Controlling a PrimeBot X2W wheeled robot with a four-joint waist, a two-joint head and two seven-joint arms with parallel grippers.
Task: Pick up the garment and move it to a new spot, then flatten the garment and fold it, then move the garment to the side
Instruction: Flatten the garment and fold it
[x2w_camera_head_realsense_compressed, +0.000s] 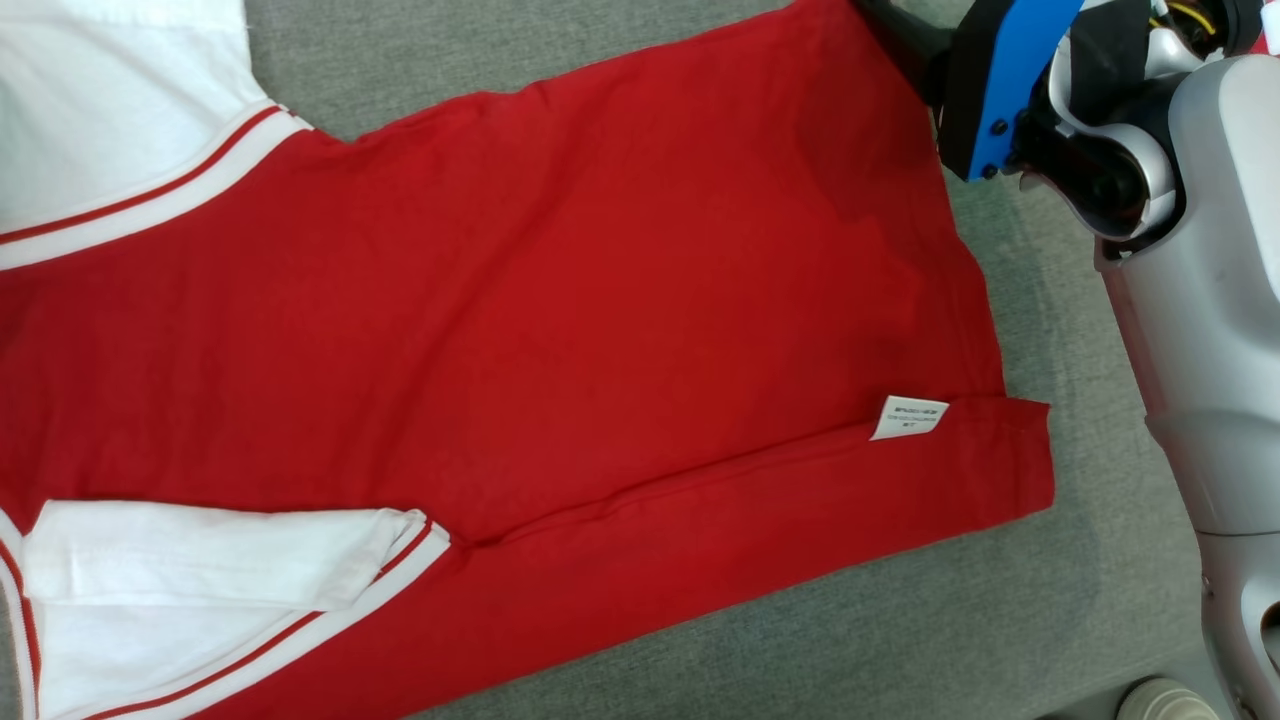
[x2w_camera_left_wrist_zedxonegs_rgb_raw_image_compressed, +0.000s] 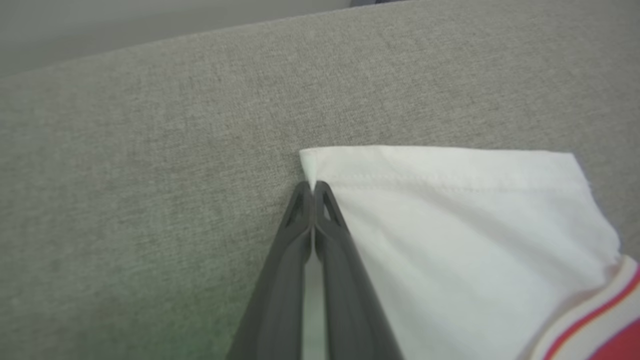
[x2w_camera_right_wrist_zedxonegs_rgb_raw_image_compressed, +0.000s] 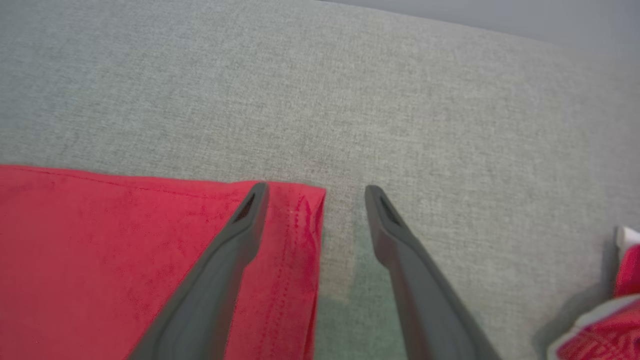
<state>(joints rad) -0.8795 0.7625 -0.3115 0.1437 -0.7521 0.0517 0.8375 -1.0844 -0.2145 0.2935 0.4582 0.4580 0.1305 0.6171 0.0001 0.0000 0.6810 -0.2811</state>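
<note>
The garment is a red shirt with white sleeves and red-striped white trim, spread flat on a grey fabric surface. Its lower edge is folded up, showing a white label. In the left wrist view my left gripper is shut on the corner of a white sleeve, with pale cloth showing between the fingers. My right gripper is open at the red hem corner, one finger over the red cloth and the other over the grey surface.
My right forearm and its blue wrist part stand along the right side of the head view. A pale rounded object sits at the bottom right. Another bit of red and white cloth shows at the right wrist view's lower right.
</note>
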